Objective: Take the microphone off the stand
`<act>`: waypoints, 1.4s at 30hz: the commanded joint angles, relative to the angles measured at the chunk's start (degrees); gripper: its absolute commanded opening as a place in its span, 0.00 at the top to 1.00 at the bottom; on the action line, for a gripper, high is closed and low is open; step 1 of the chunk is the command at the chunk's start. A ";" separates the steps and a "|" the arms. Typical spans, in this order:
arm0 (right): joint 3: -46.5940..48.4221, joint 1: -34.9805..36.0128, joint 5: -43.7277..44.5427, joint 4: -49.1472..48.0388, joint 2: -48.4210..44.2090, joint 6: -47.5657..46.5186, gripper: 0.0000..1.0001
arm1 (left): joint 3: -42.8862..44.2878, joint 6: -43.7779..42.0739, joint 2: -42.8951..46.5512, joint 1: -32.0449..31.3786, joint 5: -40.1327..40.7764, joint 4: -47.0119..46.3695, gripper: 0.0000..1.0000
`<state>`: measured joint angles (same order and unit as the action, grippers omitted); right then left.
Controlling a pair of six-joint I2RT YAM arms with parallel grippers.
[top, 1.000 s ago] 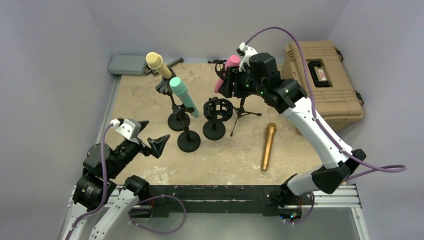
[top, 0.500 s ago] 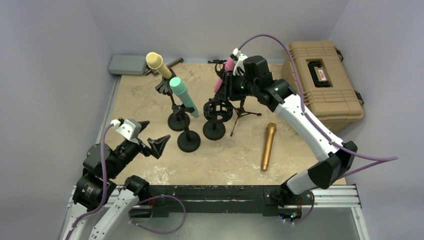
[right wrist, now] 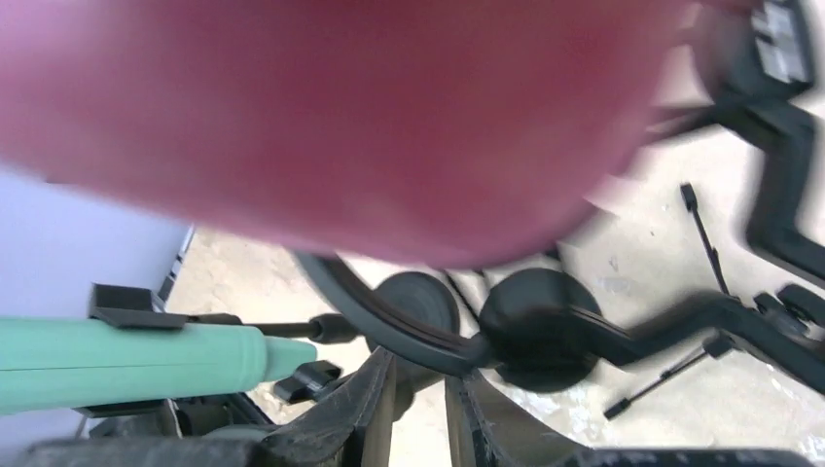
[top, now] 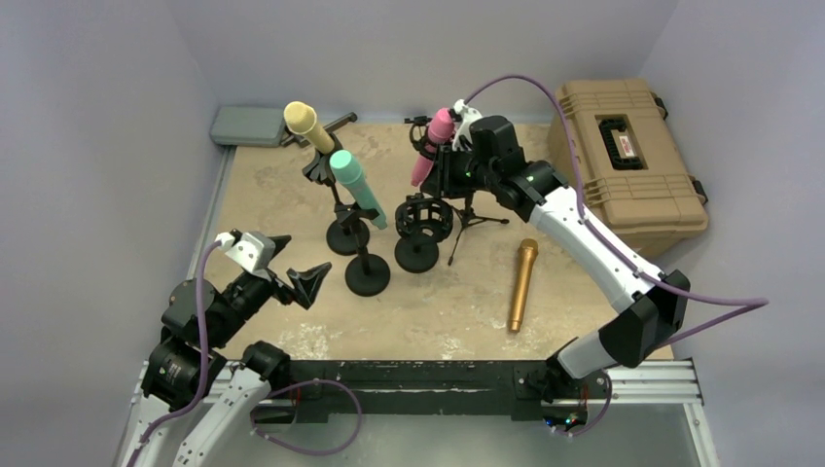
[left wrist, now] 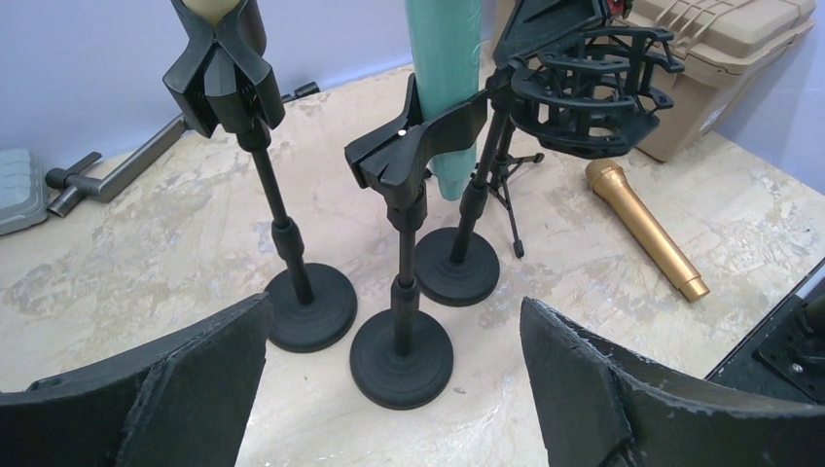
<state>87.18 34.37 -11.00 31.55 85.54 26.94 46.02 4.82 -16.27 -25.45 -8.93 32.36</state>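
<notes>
I cannot tell whether my nearly closed right gripper point(right wrist: 418, 389) holds the pink cylindrical microphone point(top: 431, 146), so I confirm grip before drawing it axially off the black tripod stand point(top: 471, 202)

In the right wrist view the pink microphone point(right wrist: 340, 117) is a blurred mass cut off by the top edge, so whether the right tool point(right wrist: 420, 389) grips it cannot be told.

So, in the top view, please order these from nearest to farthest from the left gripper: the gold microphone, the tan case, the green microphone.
1. Green microphone: just ahead of the left gripper, left of centre.
2. Gold microphone: lying flat, over to the right.
3. Tan case: at the far right corner.
</notes>
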 commanded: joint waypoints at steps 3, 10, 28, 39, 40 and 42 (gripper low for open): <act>-2.59 0.70 2.67 1.05 -0.72 -2.41 0.76 | -0.10 -1.52 -0.42 0.32 -0.91 -0.47 0.05; -0.08 0.87 5.56 1.89 -1.24 -2.91 0.74 | -0.18 -1.47 -0.57 0.36 -1.00 -0.46 0.05; -4.87 0.45 3.52 -3.61 -11.84 5.20 0.60 | 0.00 -1.55 -0.95 0.32 -1.52 -0.30 0.05; -13.59 -1.35 -2.15 -11.80 -13.35 3.13 0.58 | -0.08 -1.66 -0.65 0.32 -1.77 -0.24 0.05; -14.27 -1.61 -2.53 -12.29 -13.23 2.66 0.58 | -0.08 -1.68 -0.61 0.33 -1.86 -0.27 0.05; -15.11 -2.10 -3.32 -12.92 -12.83 2.06 0.59 | -0.14 -1.67 -0.78 0.34 -1.95 -0.29 0.05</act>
<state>73.36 33.17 -11.35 24.14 73.47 30.85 46.02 4.69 -16.56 -25.45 -9.85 32.51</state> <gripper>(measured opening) 0.415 0.953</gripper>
